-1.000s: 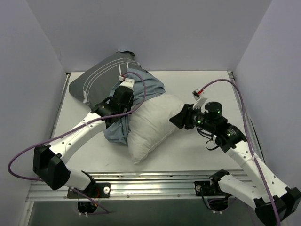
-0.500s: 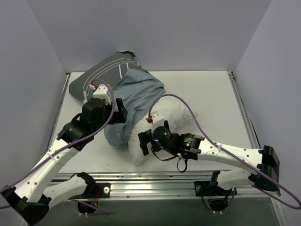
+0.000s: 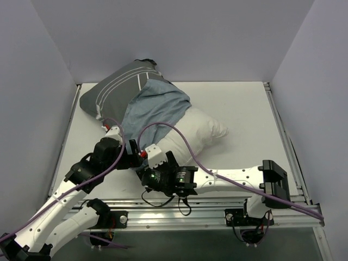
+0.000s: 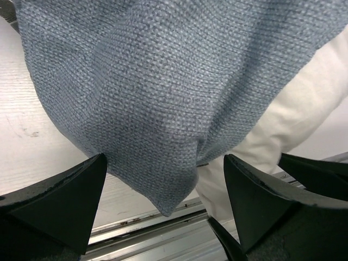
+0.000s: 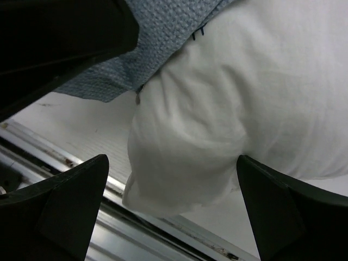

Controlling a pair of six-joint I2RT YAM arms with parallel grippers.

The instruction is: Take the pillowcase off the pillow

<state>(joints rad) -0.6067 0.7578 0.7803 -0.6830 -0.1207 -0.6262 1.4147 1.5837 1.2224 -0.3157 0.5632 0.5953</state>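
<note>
**Left gripper** (image 4: 165, 163), near left: jaws spread and holding nothing, with cloth hanging just beyond the fingertips. If it closes here it may pinch only the loose hem, or catch pillow fabric along with it, so that cover and filling drag together.

**Pillowcase** (image 3: 117, 89), far left of the table (image 3: 250, 109): the dark grey striped outside is bunched in the far corner. The coarse-woven blue-grey inner side is turned back over roughly half the pillow.

**Right gripper** (image 5: 173, 163), near centre: jaws wide, nothing held, facing the pillow's near corner. The two wrists sit close together, so collision is a risk.

**Pillow** (image 3: 204, 130), centre: plain white, puffy and creased. Its near corner lies close to the table edge and could slide off under a pull.
</note>
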